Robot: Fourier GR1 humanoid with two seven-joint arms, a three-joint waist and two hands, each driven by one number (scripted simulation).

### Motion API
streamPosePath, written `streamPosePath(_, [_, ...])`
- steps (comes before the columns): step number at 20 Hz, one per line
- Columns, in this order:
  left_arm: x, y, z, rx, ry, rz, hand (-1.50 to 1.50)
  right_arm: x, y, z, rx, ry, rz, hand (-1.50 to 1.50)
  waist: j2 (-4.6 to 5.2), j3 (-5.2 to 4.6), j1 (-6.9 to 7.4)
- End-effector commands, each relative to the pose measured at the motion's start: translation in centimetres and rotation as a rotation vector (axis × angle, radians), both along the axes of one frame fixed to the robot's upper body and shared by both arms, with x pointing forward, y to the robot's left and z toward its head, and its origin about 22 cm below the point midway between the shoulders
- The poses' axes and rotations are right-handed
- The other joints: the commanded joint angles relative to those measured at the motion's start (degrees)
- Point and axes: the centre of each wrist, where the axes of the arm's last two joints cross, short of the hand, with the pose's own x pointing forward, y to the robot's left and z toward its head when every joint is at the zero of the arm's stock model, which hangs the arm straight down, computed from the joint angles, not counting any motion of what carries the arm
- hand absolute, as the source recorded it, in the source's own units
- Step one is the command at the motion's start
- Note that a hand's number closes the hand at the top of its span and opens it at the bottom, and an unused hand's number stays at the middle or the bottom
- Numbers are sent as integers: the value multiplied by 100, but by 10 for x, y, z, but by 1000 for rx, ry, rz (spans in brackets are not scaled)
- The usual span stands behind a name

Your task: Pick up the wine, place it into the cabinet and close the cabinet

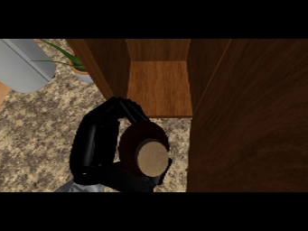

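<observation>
The wine bottle [149, 155] shows from above as a dark round body with a tan cork top. It stands just in front of the open wooden cabinet [160, 85]. My left hand [100, 140] reaches in from the lower edge, its fingers [126, 108] running along the bottle's left side and curling over its far side by the shelf's front edge. The hand is shut on the bottle, and its palm hides the bottle's near side. The cabinet's shelf is bare. My right hand does not show.
The open cabinet door [256, 117] fills the right side as a broad dark wooden panel. A potted plant [73, 63] and a grey rounded object [19, 63] stand at the back left on the speckled rug [30, 149].
</observation>
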Motion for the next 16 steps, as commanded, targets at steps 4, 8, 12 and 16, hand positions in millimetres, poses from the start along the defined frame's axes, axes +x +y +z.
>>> streamPosePath(4, [8, -34, 16, 19, 10, 23, 150, -24, -10, 12, 46, -44, 39, -150, 0, -1, 5])
streamPosePath(8, [31, -49, 14, 28, 7, 93, 150, -40, 1, 9, 37, -38, 24, -150, 2, -1, -45])
streamPosePath(12, [37, -61, 18, 61, -3, 100, 150, -29, -5, 6, 31, -34, 44, -150, 4, 0, -25])
streamPosePath(16, [37, -57, 4, 78, -17, 121, 150, -46, 3, 18, 27, -43, 50, -150, -2, -5, -22])
